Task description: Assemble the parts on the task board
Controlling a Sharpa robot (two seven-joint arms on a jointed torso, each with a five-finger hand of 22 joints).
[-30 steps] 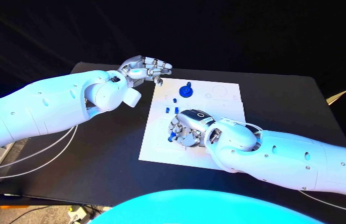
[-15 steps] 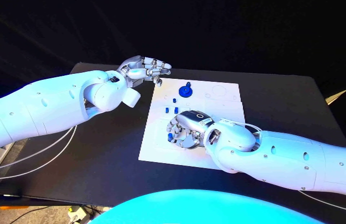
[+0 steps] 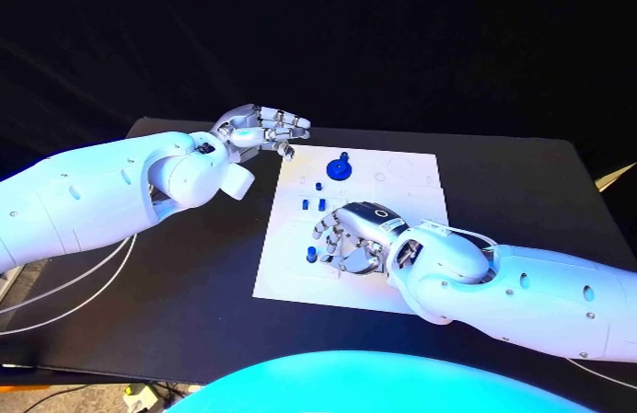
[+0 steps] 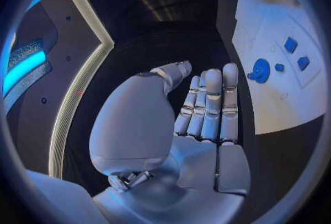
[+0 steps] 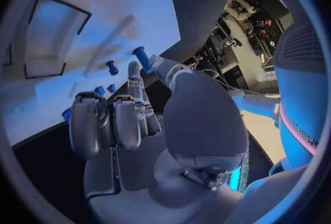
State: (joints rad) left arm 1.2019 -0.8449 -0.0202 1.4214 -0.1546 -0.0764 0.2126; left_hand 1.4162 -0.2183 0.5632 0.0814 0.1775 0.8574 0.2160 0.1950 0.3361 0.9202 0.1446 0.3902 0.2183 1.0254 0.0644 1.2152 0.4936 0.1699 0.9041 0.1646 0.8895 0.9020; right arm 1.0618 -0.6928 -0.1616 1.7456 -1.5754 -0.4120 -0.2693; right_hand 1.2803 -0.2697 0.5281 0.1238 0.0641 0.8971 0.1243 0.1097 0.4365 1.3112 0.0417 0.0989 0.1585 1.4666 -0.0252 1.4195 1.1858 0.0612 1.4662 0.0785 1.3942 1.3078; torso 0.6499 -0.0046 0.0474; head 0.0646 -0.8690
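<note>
We judge the work early: our right robot hand (image 3: 348, 241) opens empty beside one blue peg (image 5: 142, 59) on the board (image 3: 411, 169), loose pieces (image 3: 320, 202) remain, and our left robot hand (image 3: 260, 128) curls empty.

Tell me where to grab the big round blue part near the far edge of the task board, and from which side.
Grip the round blue part by its raised knob at the far rim, coming straight down from above. It appears to lie flat on the task board, so its low rim probably offers little purchase. The left hand hovers closest and holds nothing.
</note>
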